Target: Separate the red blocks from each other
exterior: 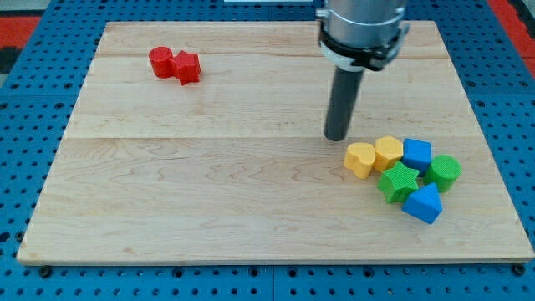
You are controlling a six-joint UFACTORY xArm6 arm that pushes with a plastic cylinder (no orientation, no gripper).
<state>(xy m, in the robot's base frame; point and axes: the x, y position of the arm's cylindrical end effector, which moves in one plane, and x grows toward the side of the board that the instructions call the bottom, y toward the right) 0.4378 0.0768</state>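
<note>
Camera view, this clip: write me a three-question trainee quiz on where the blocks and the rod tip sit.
1. True or false: the two red blocks touch each other.
2. Multiple choice: my tip is nearest which block? A) a red block B) the yellow heart-like block C) the blue block at the view's bottom
3. Fill in: the cluster at the view's right holds two yellow, two blue and two ____ blocks, one of them the green star.

Key: 1 true; 2 B; 3 green. The tip touches no block and stands far from the reds at the view's top left.
</note>
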